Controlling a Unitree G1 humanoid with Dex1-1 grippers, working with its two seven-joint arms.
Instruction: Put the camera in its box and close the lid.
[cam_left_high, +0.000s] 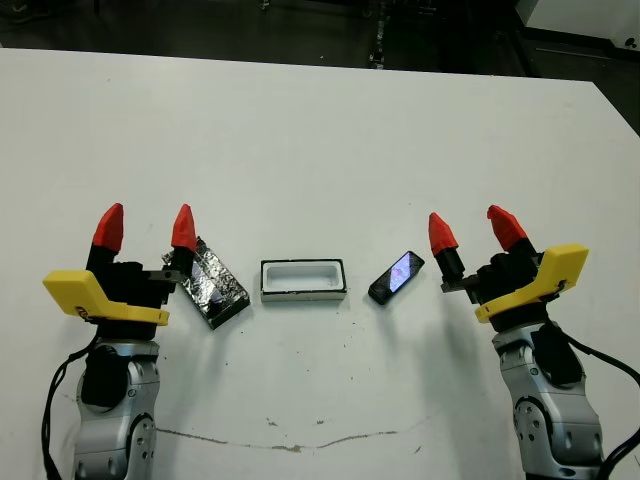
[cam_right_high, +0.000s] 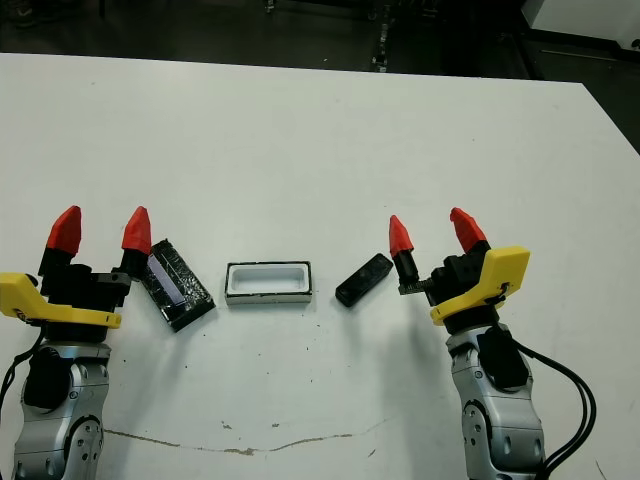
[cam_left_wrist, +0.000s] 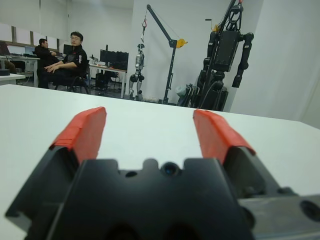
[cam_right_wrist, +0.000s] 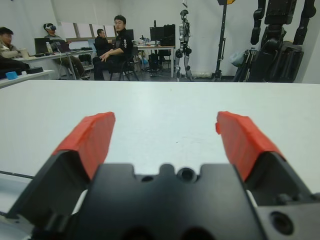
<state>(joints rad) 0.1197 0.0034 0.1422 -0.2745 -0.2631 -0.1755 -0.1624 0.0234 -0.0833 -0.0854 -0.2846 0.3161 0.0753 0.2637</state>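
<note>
3 task pieces are laid in a row on the white table (cam_left_high: 320, 130), nothing packed yet. Biggest first: the left gripper (cam_left_high: 146, 230) and right gripper (cam_left_high: 468, 230) are both spread wide and empty, parked at either end. The foil lid (cam_left_high: 216, 284) is seen just beside the left fingers, the box (cam_left_high: 303, 279) sits open in the middle, and the camera (cam_left_high: 396, 277) is angled near the right gripper. Likely snag: that thin glossy bar could get skidded away or pinched crooked, then jammed on the rim.
</note>
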